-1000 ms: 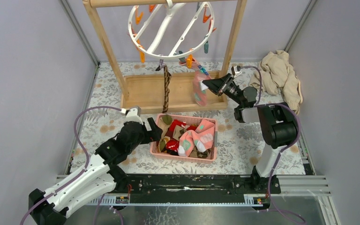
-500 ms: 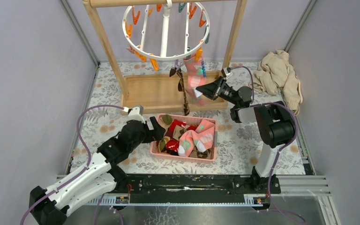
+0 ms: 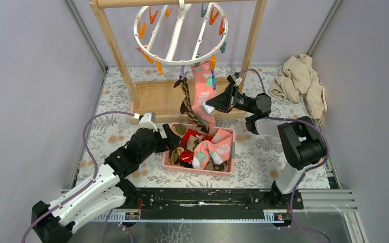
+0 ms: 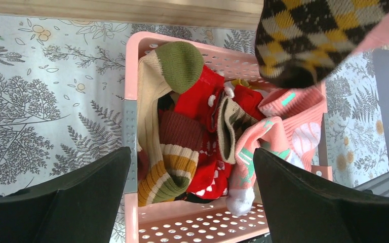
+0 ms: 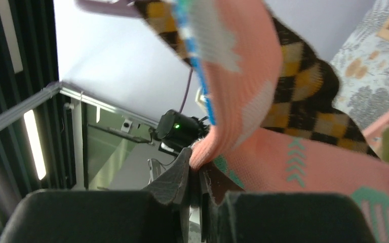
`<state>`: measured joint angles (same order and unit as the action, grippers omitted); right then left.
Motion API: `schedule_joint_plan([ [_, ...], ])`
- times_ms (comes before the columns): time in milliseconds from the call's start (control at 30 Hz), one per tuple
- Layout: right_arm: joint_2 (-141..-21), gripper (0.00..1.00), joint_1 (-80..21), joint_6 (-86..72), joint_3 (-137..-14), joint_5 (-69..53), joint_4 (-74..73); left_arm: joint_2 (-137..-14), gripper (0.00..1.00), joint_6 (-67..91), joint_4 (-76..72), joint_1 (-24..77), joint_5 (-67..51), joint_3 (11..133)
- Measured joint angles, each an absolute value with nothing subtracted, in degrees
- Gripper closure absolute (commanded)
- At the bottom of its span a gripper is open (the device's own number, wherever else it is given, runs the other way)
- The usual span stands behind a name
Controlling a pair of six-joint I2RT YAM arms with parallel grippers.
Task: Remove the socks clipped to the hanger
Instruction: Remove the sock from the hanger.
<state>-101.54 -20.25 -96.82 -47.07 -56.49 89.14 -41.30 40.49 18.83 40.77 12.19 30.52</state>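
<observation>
The white ring hanger (image 3: pixel 180 33) hangs from the rack bar, with orange and teal clips round it. Two socks hang clipped at its near rim: a pink sock (image 3: pixel 201 83) and a brown argyle sock (image 3: pixel 188 101). My right gripper (image 3: pixel 212 107) is shut on the pink sock's white heel and pulls it taut; the right wrist view shows the pink sock (image 5: pixel 243 66) pinched in the gripper (image 5: pixel 198 174), with the argyle sock (image 5: pixel 304 106) behind. My left gripper (image 3: pixel 170 138) is open and empty over the left end of the pink basket (image 3: pixel 197 170), which holds several socks (image 4: pixel 202 116).
The wooden rack frame (image 3: pixel 112 48) stands on a wooden base tray (image 3: pixel 154 98) at the back. A beige cloth heap (image 3: pixel 302 81) lies at the back right. Grey walls close in on both sides. The argyle sock's toe (image 4: pixel 304 40) hangs above the basket.
My right gripper has moved left and nearer with the pink sock, stretching it. The hanger has swung and turned, and the argyle sock has swung along. The left arm has barely moved.
</observation>
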Motion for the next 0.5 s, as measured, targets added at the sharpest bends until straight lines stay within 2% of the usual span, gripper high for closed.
schedule_joint_plan([
  [500,-91.2,0.88,-25.7,-102.1,-46.4,-59.7,90.4,-42.1,0.01,39.9,17.6,40.8,11.3,32.8],
])
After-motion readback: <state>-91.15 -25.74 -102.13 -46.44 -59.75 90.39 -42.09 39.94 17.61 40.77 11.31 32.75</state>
